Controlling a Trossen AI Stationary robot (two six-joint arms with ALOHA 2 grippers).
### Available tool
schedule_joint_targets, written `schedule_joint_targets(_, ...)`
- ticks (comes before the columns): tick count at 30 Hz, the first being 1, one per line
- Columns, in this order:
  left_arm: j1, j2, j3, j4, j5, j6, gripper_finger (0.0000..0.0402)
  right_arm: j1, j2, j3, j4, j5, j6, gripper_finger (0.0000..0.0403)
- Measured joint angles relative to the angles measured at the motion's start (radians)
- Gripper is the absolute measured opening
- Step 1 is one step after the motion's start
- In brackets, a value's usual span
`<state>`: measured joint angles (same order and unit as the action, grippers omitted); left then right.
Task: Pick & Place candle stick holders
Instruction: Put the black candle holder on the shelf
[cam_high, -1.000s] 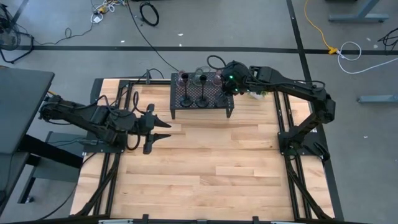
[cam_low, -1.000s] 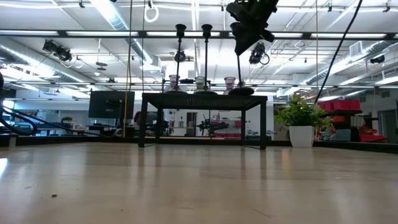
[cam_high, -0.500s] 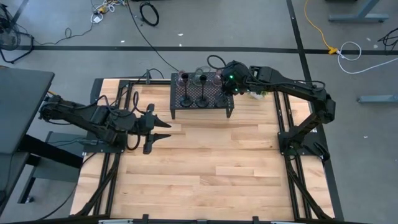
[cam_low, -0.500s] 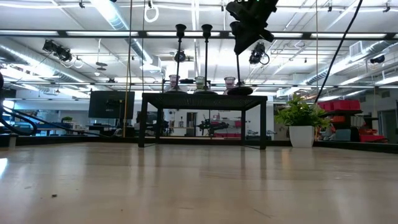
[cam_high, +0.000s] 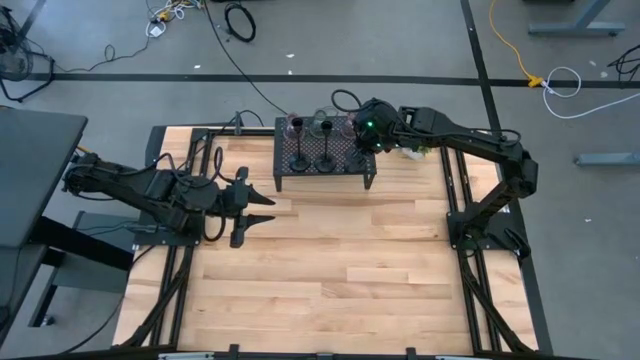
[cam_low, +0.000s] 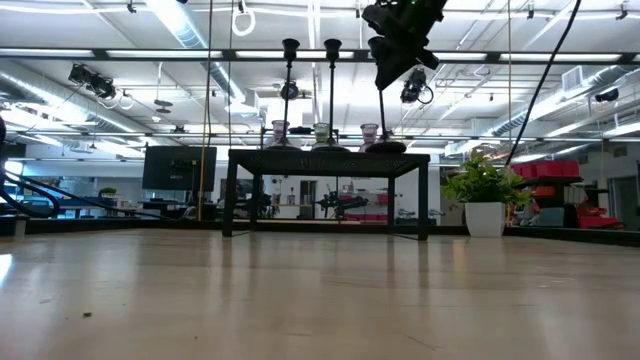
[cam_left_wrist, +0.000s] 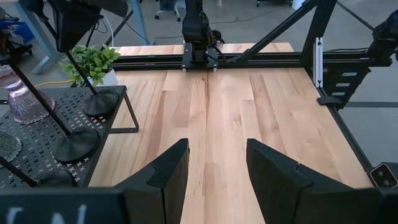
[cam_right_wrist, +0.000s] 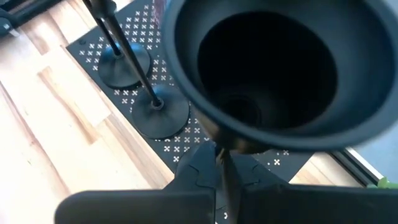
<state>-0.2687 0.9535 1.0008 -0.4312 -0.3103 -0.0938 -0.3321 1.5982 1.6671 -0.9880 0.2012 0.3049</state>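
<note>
Right gripper (cam_low: 400, 45): fingers pinching third black stem (cam_low: 383, 112) above rack (cam_high: 322, 168), far edge.
Left gripper (cam_high: 262, 205): fingers spread, over bare desk (cam_high: 330, 270).

We see the table (cam_high: 330, 260) evenly and brightly lit from above, with only soft, short shadows. In the low view, ceiling light strips (cam_low: 180, 25) glare white and the near tabletop shows a pale sheen (its foreground is soft). In the right wrist view, a black cup (cam_right_wrist: 273, 68) looms large and blurred, bent by lens distortion.
</note>
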Motion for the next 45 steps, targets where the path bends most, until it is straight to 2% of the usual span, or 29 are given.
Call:
schedule_joint_targets(34,0.000,0.000,0.000,-0.002,0.001,0.000,0.0165,-0.045,0.027,-0.001,0.050,-0.026,-0.055,0.0000)
schedule_joint_targets(45,0.000,0.000,0.000,-0.002,0.001,0.000,0.0165,-0.044,0.026,-0.001,0.044,-0.037,-0.056,0.0040)
